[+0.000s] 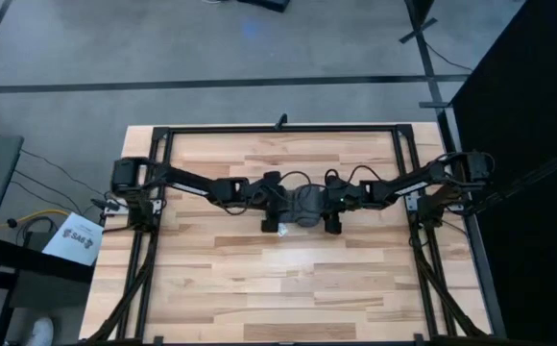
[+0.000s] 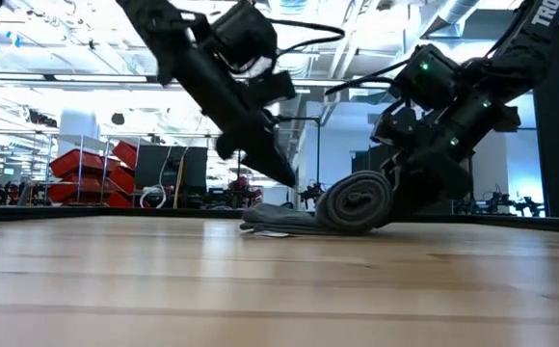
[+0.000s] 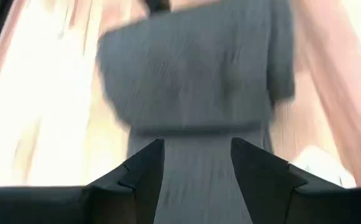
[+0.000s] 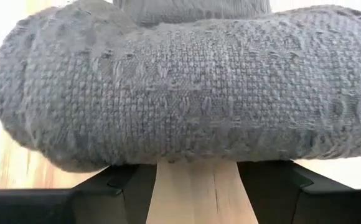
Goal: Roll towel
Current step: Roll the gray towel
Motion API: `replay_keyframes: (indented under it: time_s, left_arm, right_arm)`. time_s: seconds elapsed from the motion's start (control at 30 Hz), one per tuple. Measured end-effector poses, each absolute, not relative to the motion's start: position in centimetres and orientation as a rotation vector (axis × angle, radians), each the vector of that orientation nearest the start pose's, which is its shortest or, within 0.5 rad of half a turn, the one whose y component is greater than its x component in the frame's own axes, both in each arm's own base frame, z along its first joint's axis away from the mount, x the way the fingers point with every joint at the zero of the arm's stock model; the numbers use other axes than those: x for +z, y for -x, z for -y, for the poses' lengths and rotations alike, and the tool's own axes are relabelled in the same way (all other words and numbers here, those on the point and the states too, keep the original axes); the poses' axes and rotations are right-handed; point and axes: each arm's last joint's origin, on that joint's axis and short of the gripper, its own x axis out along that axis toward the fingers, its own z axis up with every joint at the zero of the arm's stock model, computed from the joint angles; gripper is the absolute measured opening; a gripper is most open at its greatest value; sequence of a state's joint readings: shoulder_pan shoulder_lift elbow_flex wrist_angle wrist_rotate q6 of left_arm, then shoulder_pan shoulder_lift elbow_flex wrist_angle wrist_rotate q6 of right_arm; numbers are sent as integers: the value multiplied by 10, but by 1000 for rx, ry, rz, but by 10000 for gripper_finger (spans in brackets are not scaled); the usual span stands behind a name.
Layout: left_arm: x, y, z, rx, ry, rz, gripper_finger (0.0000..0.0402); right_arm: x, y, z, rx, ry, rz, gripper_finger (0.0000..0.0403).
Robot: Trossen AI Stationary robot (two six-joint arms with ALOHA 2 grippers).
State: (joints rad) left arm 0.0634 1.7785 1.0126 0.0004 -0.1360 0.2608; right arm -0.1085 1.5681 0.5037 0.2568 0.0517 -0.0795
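One rolled towel point(image 2: 355, 202), two end effectors alongside

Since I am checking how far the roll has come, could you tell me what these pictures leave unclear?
- High view: the towel is mostly covered by both arms; its unrolled length cannot be judged.
- Left wrist view: motion blur hides the towel's texture and edges.
- Right wrist view: the roll fills the frame, hiding the table beyond.
- White label tag: visible only as a small patch in the high view.
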Motion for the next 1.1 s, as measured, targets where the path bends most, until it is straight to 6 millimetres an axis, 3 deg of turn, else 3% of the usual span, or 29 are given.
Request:
replay_keyframes:
  time_s: [0.07,0.13,0.2,0.27,0.47,0.63,0.77,0.97,1.1]
  left_arm:
    - [176,-352,-27,116,-262,-836,173]
    - [180,-345,-28,130,-235,-874,173]
    - [175,-339,-28,142,-209,-892,173]
    - [167,-333,-28,156,-180,-923,173]
    - [145,-319,-24,189,-97,-961,173]
    - [132,-310,-23,192,-90,-927,173]
    - [127,-308,-23,203,-74,-855,173]
    - [125,-306,-23,208,-61,-865,173]
    - [141,-316,-23,205,-65,-859,173]
  right_arm:
    - [118,-261,30,-107,87,-791,203]
    - [135,-278,32,-89,148,-725,203]
    - [160,-298,29,-65,211,-642,203]
    - [170,-305,24,-30,257,-659,203]
    - [141,-285,32,-66,182,-792,203]
    - [116,-285,39,-113,109,-815,203]
    - [115,-287,37,-105,109,-820,203]
    - [129,-276,33,-103,87,-862,203]
    - [127,-273,33,-112,59,-899,203]
